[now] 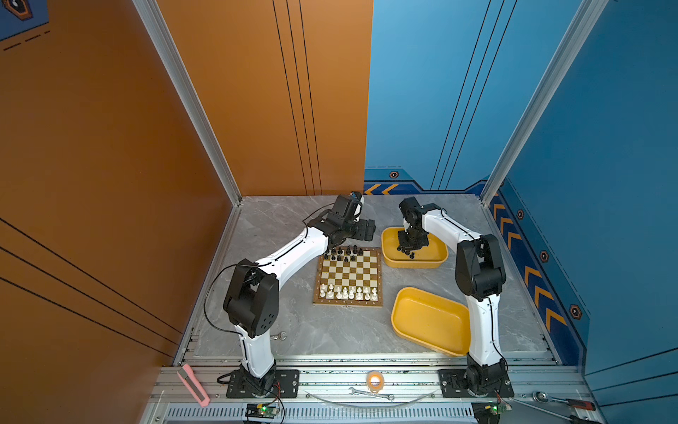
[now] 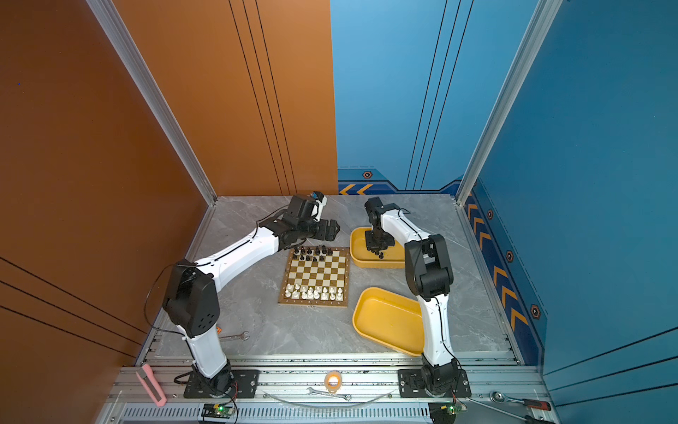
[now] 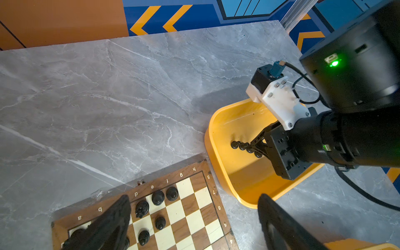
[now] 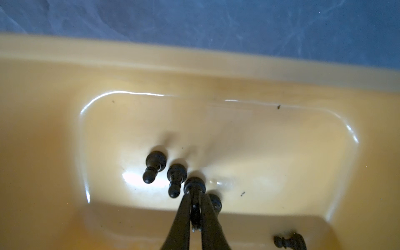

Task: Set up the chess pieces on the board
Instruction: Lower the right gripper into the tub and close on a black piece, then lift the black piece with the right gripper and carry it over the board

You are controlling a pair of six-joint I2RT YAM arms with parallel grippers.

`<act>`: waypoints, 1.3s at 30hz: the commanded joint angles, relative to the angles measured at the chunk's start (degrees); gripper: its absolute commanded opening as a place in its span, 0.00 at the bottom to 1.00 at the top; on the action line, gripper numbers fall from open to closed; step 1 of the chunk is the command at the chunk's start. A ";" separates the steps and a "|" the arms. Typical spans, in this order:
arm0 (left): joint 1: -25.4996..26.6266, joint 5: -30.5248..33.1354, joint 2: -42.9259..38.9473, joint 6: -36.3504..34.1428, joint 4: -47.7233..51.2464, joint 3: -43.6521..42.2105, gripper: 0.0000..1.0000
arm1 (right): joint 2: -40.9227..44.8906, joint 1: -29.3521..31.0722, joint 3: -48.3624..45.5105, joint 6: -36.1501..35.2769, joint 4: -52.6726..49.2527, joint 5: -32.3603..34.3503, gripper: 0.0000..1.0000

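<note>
Right gripper (image 4: 194, 195) pinched on a black pawn (image 4: 194, 184), inside the yellow tray (image 4: 259, 71) beside the board (image 1: 347, 273), left gripper (image 1: 368, 230) spread wide near the board's black-piece end

Left wrist view, lower middle: board (image 3: 174, 178) border has letters a, b, d, e, f, g, h and numbers 8, 7, 6, 5, 4.
</note>
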State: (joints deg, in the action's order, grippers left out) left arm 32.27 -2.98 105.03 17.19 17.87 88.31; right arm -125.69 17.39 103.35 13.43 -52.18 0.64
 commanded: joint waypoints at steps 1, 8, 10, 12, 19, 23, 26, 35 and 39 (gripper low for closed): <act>-0.24 1.48 1.40 -0.14 1.34 1.86 0.92 | -0.90 -0.42 1.80 0.00 -0.43 -0.38 0.08; -0.45 1.37 1.35 -0.14 1.38 1.77 0.92 | -0.97 -0.69 1.77 0.24 -0.57 -0.72 0.04; -0.46 1.40 1.20 -0.14 1.38 1.69 0.92 | -0.63 -0.66 1.77 0.26 -0.62 -0.44 0.04; -0.54 1.39 1.14 -0.23 1.43 1.60 0.92 | -0.03 -0.67 1.77 0.30 -0.68 0.07 0.04; -0.90 0.92 0.73 -0.49 0.95 1.12 0.92 | 2.00 -0.77 2.94 0.40 -1.21 1.47 0.04; -1.07 0.32 0.33 -0.49 0.08 0.47 0.92 | 2.88 -0.74 4.41 0.37 -2.13 2.66 0.04; -1.32 -0.08 -0.16 -0.66 -0.33 -0.19 0.92 | 3.72 -0.77 5.30 0.31 -2.99 3.88 0.04; -3.42 2.17 -4.28 -0.07 -3.05 -5.90 0.92 | 5.98 1.25 10.61 0.81 -6.98 6.90 0.04; -5.21 1.85 -7.32 0.80 -5.34 -10.05 0.92 | 5.32 3.91 14.96 1.40 -9.35 7.97 0.04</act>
State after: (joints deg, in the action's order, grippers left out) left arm 28.29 -2.50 101.51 17.37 15.38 80.53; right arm -122.45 19.07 115.33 13.74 -57.52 6.33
